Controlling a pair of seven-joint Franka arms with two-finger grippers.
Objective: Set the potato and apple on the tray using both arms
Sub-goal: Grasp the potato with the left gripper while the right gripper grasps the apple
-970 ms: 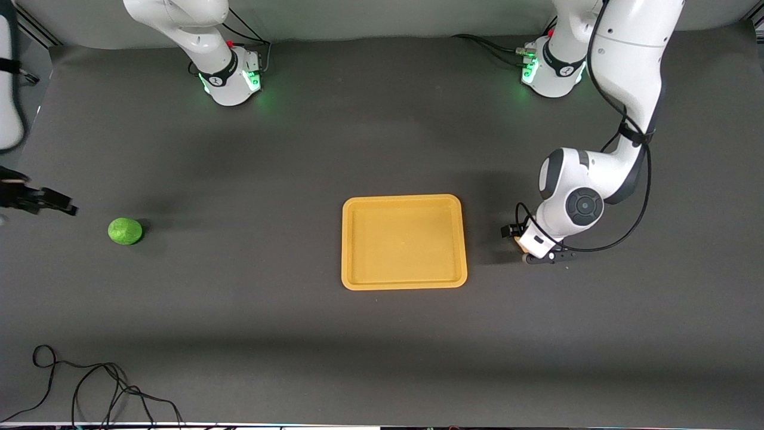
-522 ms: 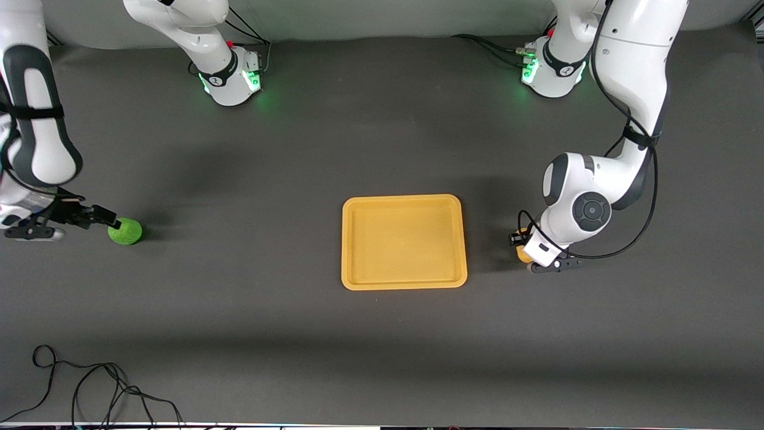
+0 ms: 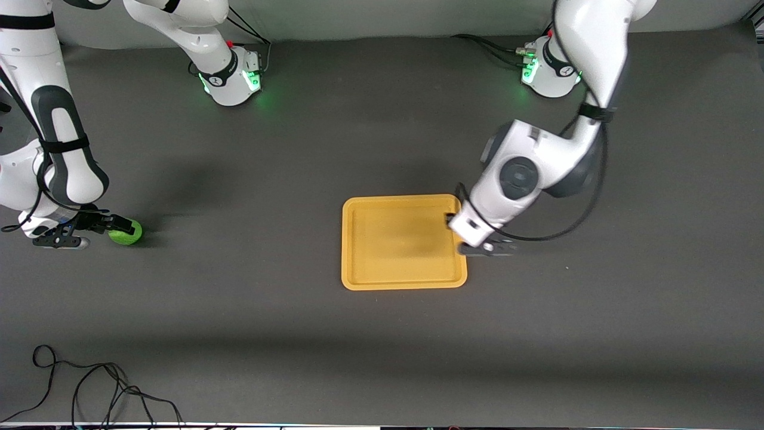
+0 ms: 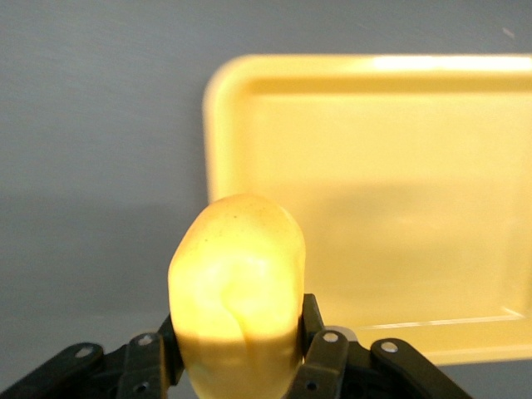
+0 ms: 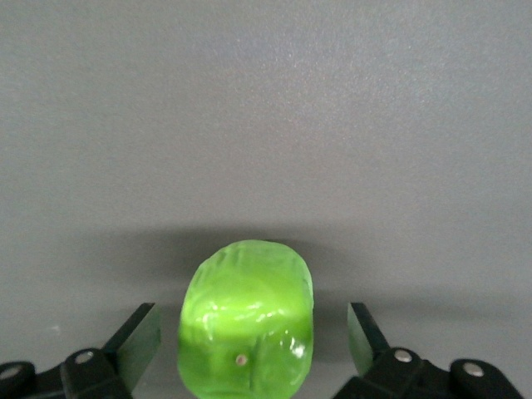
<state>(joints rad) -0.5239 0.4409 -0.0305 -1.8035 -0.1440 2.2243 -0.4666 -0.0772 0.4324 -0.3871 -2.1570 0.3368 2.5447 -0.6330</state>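
The potato (image 4: 238,287) is sitting clamped between the fingers of my left gripper (image 4: 241,353), standing up out of them in the left wrist view; in the front view my left arm is hiding it. My left gripper (image 3: 471,239) is hanging in the air over the edge of the tray (image 3: 358,280) toward the left arm's end of the table, and the tray (image 4: 399,191) itself is lying flat on the dark table (image 3: 382,334), bare inside. The apple (image 3: 128,233) is resting on the table well apart from the tray, toward the right arm's end. My right gripper (image 3: 98,226) is down at the apple (image 5: 247,320), its fingers (image 5: 137,337) spread apart and standing either side of it with a gap showing on each side, not touching it. A loose black cable (image 3: 89,388) is lying near the table's front edge, nearer the camera than the apple.
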